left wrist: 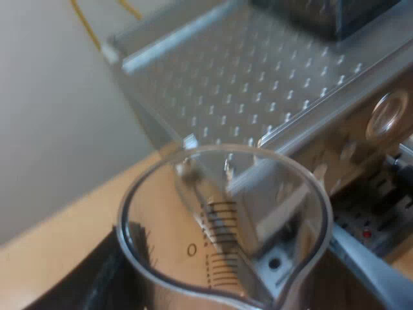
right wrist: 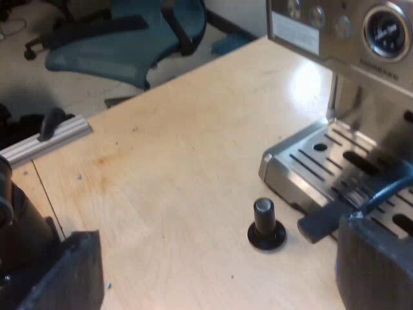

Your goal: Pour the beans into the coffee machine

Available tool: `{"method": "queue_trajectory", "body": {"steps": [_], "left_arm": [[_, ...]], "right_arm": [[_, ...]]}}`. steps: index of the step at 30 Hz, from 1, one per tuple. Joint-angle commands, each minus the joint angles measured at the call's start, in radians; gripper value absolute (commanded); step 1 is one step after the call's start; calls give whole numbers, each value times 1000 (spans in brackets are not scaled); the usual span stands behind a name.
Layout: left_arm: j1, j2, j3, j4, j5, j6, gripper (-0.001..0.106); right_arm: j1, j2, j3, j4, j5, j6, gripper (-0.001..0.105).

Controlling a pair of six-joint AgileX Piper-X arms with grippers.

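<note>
The left gripper (left wrist: 219, 287) is clamped on the glass (left wrist: 222, 226), with one dark finger (left wrist: 119, 271) pressed against its wall. The glass is upright or nearly so, raised level with the machine (left wrist: 258, 77), and its rim sits just beside the edge of the dimpled metal top. The printed scale marks show through the clear wall. I cannot tell whether any beans lie in it. Across the top plate from the glass stands a dark block, most likely the hopper (left wrist: 329, 13), and the two are well apart. Below the glass is the pale wooden table (left wrist: 58, 239).

The right gripper (right wrist: 219, 258) hangs low over the table with its two black fingers (right wrist: 64, 271) spread wide and nothing between them. Ahead of it a tamper (right wrist: 266, 225) with a black knob stands upright on the wood, close to the corner of the slotted tray (right wrist: 303, 155) but not touching it. Above the tray rises the steel front of the machine with its round gauge (right wrist: 387, 29). Beyond the table's edge a blue chair (right wrist: 116, 45) stands on the floor.
</note>
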Motion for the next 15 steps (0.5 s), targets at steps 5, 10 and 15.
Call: {"method": "queue_trajectory", "body": {"steps": [5,10,15], "left_arm": [[88,-71,211,-114,73,-77,27],[126,-95,318,-183,114,-123,27],[170,-121,464,-283,125,-143,27]], "right_arm": [[2,73,0,-9,-56,-13,79],[2,105,32,-33,-78,-13,79],[2,137,104,-144,-78,-13,79]]}}
